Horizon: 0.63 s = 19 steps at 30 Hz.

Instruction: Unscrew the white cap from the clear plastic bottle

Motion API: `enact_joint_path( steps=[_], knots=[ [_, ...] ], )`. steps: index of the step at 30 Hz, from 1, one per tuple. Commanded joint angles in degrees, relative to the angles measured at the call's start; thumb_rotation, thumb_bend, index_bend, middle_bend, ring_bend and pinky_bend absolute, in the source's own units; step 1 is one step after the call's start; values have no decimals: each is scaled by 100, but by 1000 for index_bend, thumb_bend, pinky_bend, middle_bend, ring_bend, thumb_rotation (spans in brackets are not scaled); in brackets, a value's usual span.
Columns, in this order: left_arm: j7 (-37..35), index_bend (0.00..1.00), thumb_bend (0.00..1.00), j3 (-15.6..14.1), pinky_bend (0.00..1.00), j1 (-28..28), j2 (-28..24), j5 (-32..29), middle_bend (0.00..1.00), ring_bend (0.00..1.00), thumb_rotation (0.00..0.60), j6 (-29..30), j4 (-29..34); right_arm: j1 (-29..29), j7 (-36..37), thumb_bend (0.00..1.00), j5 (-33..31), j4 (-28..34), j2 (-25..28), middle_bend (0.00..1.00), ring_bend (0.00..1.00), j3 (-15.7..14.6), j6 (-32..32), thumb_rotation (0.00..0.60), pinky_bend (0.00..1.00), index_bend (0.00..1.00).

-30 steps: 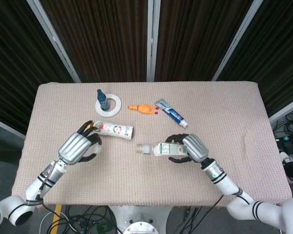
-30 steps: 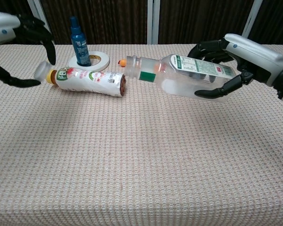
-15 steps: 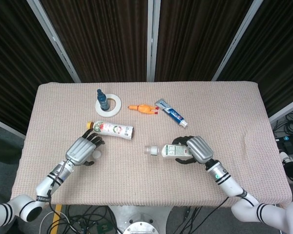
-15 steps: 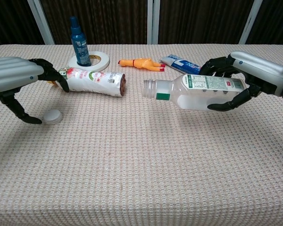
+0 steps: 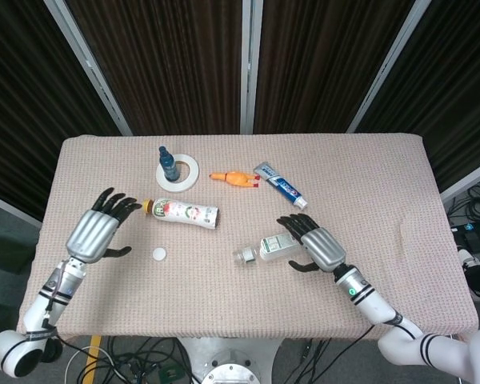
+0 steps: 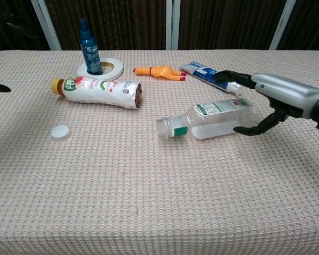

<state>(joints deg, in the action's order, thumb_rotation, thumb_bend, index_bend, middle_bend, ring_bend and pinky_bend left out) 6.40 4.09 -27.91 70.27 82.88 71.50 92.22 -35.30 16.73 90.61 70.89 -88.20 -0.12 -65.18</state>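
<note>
I'm letting go: the clear plastic bottle (image 6: 212,119), lifted a moment ago, is now lying mid-counter, neck bare. My right robot hand (image 5: 314,245) is spreading open beside it. The left robot hand (image 5: 96,233) is empty, lifting away from the white cap (image 6: 59,132) lying near the counter's left edge. Unscrewing looks done.

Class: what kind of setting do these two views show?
Probably a robot test bench: a cloth-covered table against dark curtains, cables underneath, and assorted props such as a toothpaste tube and rubber chicken.

Both hands, left (image 5: 94,234) and right (image 5: 316,247), empty, fingers spread.
</note>
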Motion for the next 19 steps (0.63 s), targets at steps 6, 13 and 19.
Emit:
enact_joint_path(
  steps=[6,13,19],
  knots=[
    [-786,198,31,13,33,1000,-450,-868,156,93,600,678,-236,1112,-1568,205,-349,1324,1508,117,0,53,-1439,600,0,0],
    [-939,202,31,-254,32,1802,-393,-843,156,93,600,1420,-308,2128,-2193,215,-481,2158,2222,153,0,-101,-2583,600,0,13],
    [-692,203,30,-442,23,2149,-334,-445,156,93,600,1862,-102,2711,-2294,220,-650,2550,2520,129,0,-249,-2911,600,0,13]
  ],
)
